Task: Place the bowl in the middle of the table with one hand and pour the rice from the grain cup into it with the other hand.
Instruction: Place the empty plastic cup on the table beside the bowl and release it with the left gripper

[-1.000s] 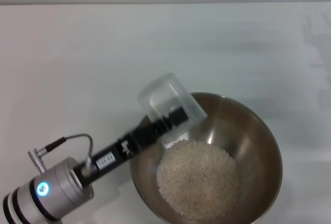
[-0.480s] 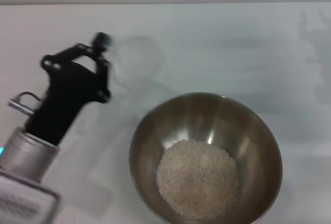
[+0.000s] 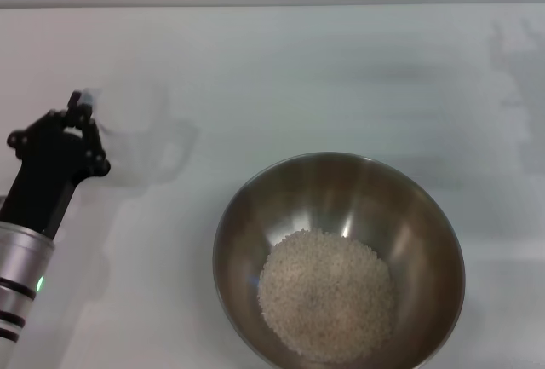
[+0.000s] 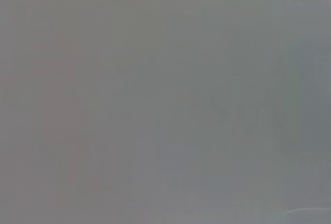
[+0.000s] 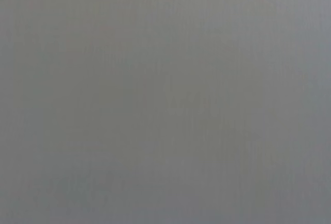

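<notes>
The rice is heaped in the steel bowl near the table's front edge. The left gripper is seen by the left edge; its fingers are nearly closed. No writing is legible.

Even bright light; bowl glints; tool motion-blurred; both wrist views blank grey.

The white table is carrying the steel bowl, which is sitting on it toward the near right and holding a heap of rice.
</notes>
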You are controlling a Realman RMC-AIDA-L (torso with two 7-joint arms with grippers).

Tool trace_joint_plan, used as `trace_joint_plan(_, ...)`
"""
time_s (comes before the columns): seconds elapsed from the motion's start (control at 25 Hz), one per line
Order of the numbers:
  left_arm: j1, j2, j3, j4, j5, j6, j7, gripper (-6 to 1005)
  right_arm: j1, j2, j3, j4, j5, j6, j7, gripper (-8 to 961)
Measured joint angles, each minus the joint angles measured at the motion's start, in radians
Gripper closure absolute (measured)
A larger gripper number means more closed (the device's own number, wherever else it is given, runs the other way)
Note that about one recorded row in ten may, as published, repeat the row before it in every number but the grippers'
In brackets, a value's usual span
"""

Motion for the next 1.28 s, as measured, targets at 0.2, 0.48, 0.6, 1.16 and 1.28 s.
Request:
trace_joint_plan(0.2,0.008,0.0,0.002,0.004,-0.02,-0.078,-0.058,892,0.006,0.001,-0.004,-0.001,-0.001,-0.003,0.0,521)
trace_joint_plan(0.48,0.008,0.0,-0.005,0.005,-0.021,-0.134,-0.059,886,0.01,0.002,-0.008,-0.008,-0.002,-0.005,0.002,521)
trace_joint_plan(0.6,0.006,0.0,-0.006,0.005,-0.023,-0.148,-0.058,884,0.01,0.003,-0.009,-0.012,-0.002,-0.005,0.002,521)
trace_joint_plan(1.16,0.027,0.006,0.003,0.01,-0.012,-0.148,-0.076,873,0.011,0.003,-0.009,-0.021,-0.002,-0.006,0.003,521)
trace_joint_plan(1.28,0.035,0.006,0.005,0.013,-0.011,-0.145,-0.081,683,0.012,0.002,-0.009,-0.022,-0.002,-0.006,0.003,521)
